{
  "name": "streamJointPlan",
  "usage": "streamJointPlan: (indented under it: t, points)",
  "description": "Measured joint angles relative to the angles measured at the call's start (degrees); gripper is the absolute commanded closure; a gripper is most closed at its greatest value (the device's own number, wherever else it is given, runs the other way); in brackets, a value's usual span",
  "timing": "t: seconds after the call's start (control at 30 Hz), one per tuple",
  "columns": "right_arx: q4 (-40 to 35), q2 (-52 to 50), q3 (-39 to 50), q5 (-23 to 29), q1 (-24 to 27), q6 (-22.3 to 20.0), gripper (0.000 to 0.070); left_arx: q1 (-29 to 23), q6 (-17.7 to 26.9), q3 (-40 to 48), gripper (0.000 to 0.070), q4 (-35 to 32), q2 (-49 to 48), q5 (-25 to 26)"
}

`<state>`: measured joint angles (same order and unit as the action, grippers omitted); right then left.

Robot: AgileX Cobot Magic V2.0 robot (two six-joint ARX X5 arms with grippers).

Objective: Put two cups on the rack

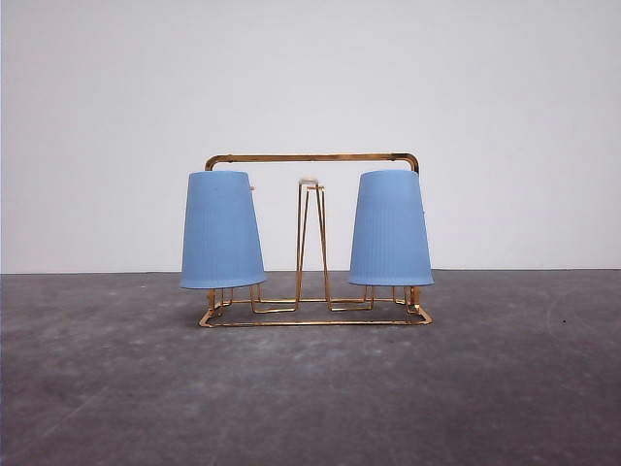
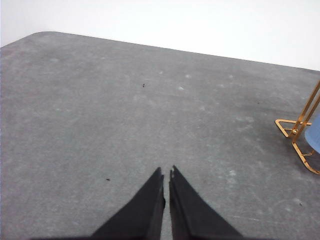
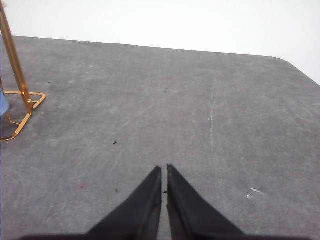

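Two light-blue ribbed cups, left cup (image 1: 222, 230) and right cup (image 1: 390, 228), upside down on the end prongs of a gold wire rack (image 1: 312, 157), middle prongs bare, left gripper (image 2: 166, 175) and right gripper (image 3: 164, 172) each with black jaws pressed together, holding nothing, above a mottled grey table (image 1: 107, 388), plain white wall (image 1: 97, 116) behind.

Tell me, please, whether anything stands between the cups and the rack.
Nothing visible does. Both cups, left and right, already sit upside down over prongs at either end of the rack. The left gripper and right gripper are shut over bare table.
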<state>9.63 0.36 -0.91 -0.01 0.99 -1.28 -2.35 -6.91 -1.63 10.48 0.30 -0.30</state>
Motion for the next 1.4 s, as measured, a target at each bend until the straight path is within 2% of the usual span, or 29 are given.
streamJointPlan:
  t: [1.4]
  points:
    - [0.0, 0.0, 0.0, 0.0, 0.0, -0.02, 0.0683, 0.0, 0.0, 0.02, 0.07, 0.0, 0.0, 0.02]
